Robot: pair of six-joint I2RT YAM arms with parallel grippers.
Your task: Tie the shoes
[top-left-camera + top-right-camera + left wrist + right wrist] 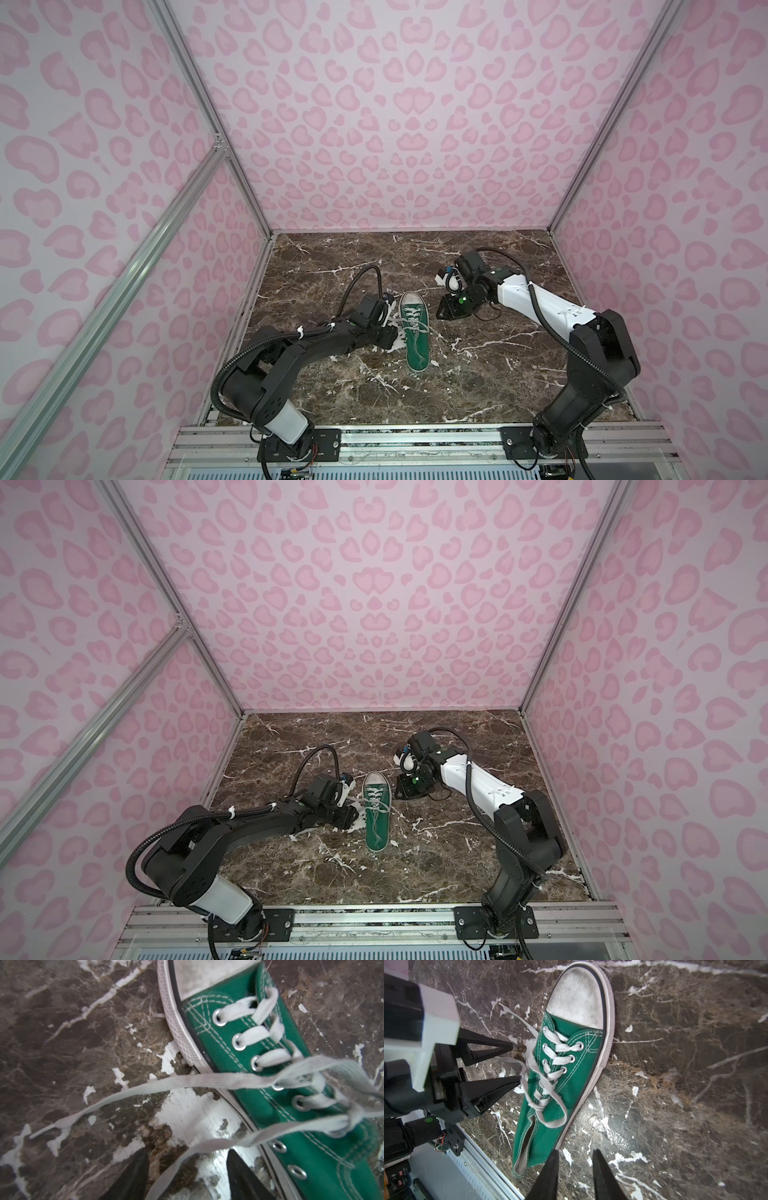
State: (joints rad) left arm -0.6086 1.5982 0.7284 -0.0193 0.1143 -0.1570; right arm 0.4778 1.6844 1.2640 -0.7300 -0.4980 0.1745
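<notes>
Watching a green canvas low-top sneaker [413, 332] lying flat mid-way on the brown marble tabletop [478, 374], toe pointing away. Judging it light and floppy, its flat white laces [187, 1082] limp and slippery (pinching near a loop's bend seeming safest). Finding the left gripper [516, 1063] parted astride a lace loop, not clenching, and the right gripper [575, 1152] parted, empty. Getting that straddle only from the wrist views, both top views hiding it.

Pink leopard-print walls [415, 124] enclose a chipped brown marble tabletop [332, 257].

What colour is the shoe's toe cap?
White, a bit grubby; the toe cap shows best in the right wrist view.
</notes>
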